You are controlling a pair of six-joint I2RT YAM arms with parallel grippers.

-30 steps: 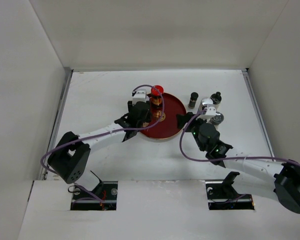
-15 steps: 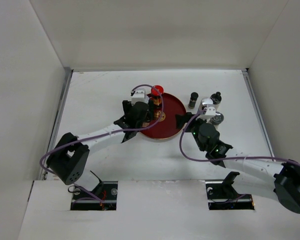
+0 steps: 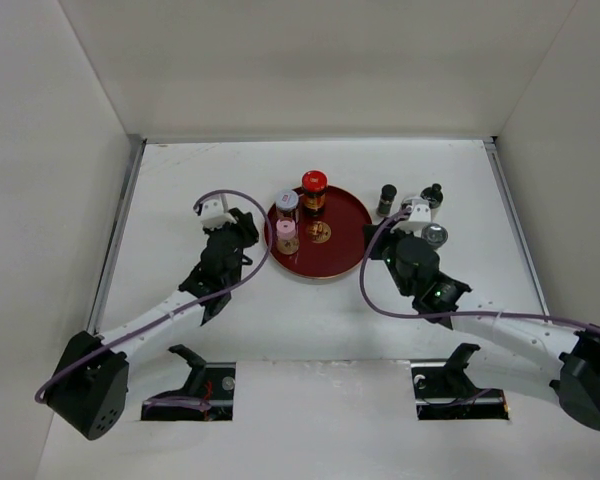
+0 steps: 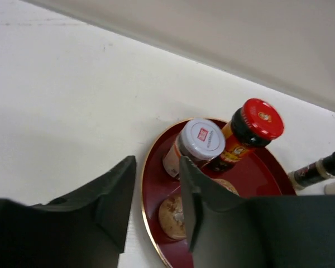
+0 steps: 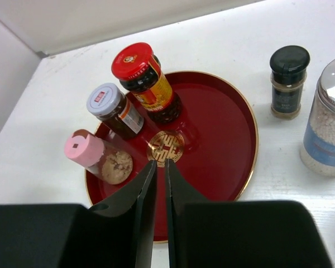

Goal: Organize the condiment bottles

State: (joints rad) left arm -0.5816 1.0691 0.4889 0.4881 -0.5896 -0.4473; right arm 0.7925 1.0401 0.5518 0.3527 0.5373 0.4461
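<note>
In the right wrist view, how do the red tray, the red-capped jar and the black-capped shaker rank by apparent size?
Largest: red tray.
Then: red-capped jar.
Smallest: black-capped shaker.
Jar and shaker may differ in nearness to the camera, so their true order is unsure.

The white table carries a red tray and, seemingly, four loose bottles beside it.

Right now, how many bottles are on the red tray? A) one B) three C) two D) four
B: the right wrist view shows a red-capped jar, a silver-capped jar and a pink-capped bottle inside the rim of the tray.
</note>
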